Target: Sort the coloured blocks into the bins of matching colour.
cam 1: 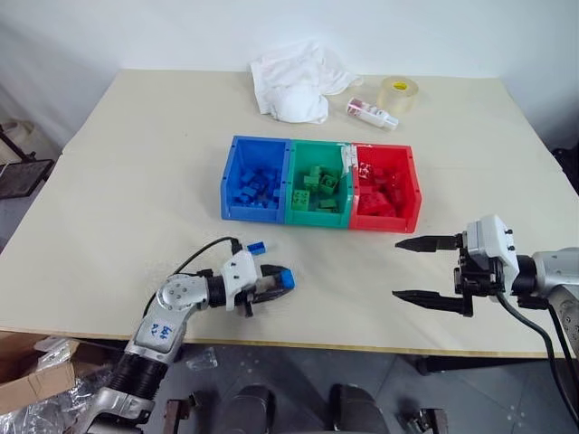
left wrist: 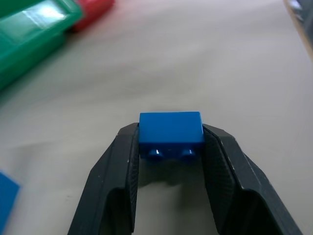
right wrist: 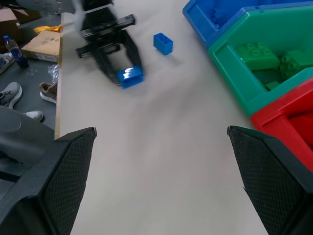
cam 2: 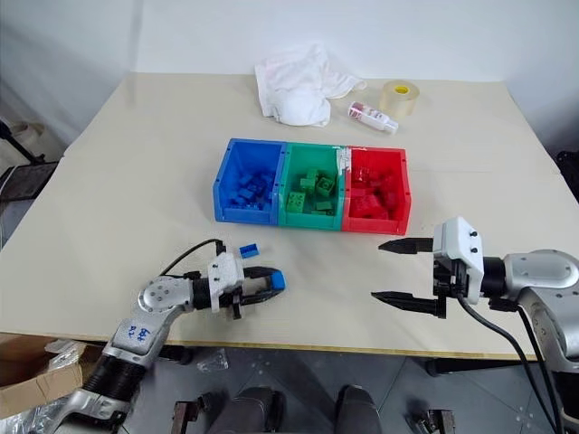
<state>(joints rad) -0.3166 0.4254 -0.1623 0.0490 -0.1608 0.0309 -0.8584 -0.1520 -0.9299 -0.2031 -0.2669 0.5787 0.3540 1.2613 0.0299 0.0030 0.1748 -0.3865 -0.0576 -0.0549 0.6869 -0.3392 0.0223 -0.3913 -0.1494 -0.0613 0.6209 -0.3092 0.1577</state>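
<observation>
You've got blue block (left wrist: 170, 128) btwn black fingers (left wrist: 117, 171), blue (cam 1: 237, 181), green (cam 1: 298, 215) & red (cam 1: 412, 185) bins on beige table (cam 1: 136, 163).

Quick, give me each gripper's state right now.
Left gripper: fingers closed on a blue block at the table.
Right gripper: open, holding nothing.

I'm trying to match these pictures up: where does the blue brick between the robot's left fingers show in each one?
Left eye: blue brick, low, left of centre.
Right eye, low, left of centre.
Left wrist, centre, between the fingers.
Right wrist, upper left.
Shared landmark: green bin.
</observation>
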